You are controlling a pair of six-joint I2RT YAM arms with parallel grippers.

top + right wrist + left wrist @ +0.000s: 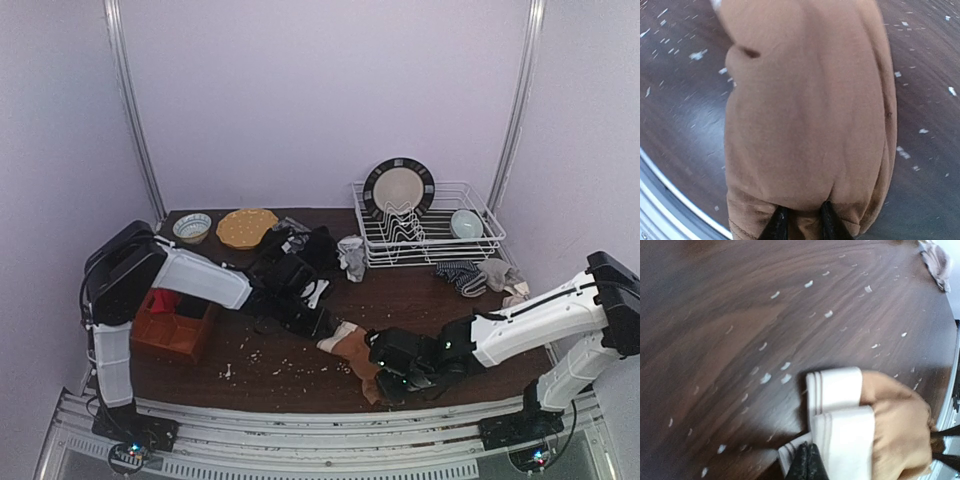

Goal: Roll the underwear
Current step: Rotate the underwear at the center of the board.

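The tan-brown underwear [352, 352] lies stretched at the table's front middle, between both arms. Its white waistband [840, 410] is folded over, and the tan cloth [805, 100] fills the right wrist view. My left gripper [810, 464] has its black fingers pressed together on the waistband's edge. My right gripper [803, 224] pinches a fold at the cloth's near end, close to the table's front edge. Black underwear [300, 252] lies heaped at the back, with a light grey piece [352, 258] beside it.
A wire dish rack [490, 240] at the back right holds a plate [398, 188] and a bowl [466, 223]. A striped sock [458, 274] lies before it. A bowl [192, 227] and a yellow plate [246, 228] are at the back left, a red-brown box [175, 325] at the left. Pale crumbs [771, 376] dot the wood.
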